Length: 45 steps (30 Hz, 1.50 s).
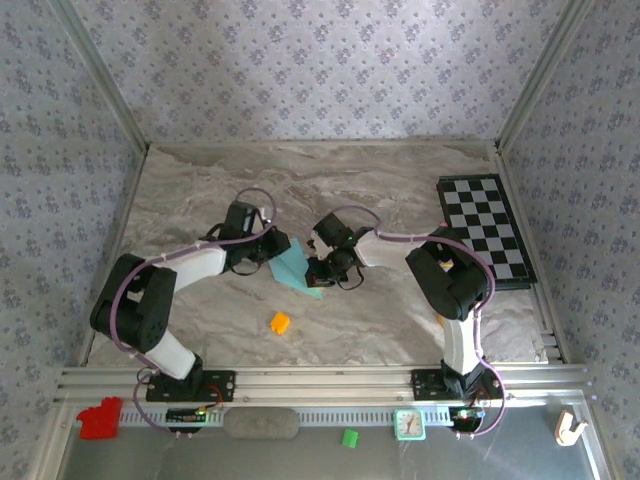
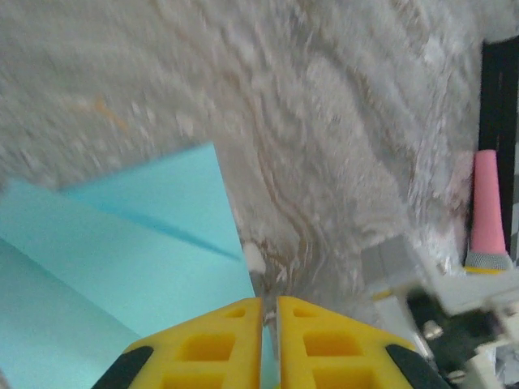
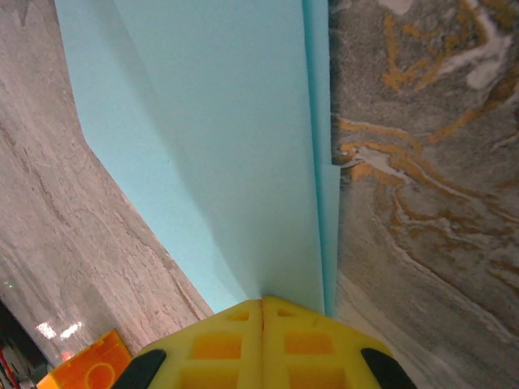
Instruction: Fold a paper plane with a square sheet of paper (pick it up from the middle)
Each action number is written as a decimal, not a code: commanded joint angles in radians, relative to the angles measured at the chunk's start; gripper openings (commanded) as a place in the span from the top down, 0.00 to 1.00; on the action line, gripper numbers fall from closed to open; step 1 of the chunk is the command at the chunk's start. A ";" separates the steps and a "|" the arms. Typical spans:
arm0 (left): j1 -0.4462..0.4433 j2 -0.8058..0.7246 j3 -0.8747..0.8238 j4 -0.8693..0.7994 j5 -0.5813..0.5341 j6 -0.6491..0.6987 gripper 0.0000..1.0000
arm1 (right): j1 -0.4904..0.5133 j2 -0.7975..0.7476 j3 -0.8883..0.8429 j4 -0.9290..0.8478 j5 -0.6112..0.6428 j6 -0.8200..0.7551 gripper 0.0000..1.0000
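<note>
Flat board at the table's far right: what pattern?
Black-and-white checks; the flat checkered board shows best in the top external view.

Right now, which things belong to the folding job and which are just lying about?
Job: paper; left fingers and right fingers, only the right pinching it.
Lying about: orange cube; board; green cube; clock.

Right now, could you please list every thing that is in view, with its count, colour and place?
paper sheet: one, teal-blue, folded, middle of the table
cube: one, orange, on the table just in front of the paper
checkered board: one, black and white, far right of the table
small cube: one, green, front ledge
clock-like thing: one, teal frame, front ledge
red object: one, front ledge, left end
left gripper: one, yellow fingers, part open by the paper's edge
right gripper: one, yellow fingers, shut on the paper
</note>
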<state>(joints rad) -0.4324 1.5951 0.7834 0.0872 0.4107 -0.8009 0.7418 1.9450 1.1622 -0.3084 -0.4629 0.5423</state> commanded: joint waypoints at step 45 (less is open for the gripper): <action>0.205 0.073 0.178 -0.198 0.006 0.098 0.87 | -0.009 0.001 -0.087 -0.101 0.067 0.079 0.99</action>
<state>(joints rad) -0.1902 1.7565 1.0077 -0.1398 0.3927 -0.6376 0.7383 1.9202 1.1233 -0.2653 -0.4431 0.6041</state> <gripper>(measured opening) 0.134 0.041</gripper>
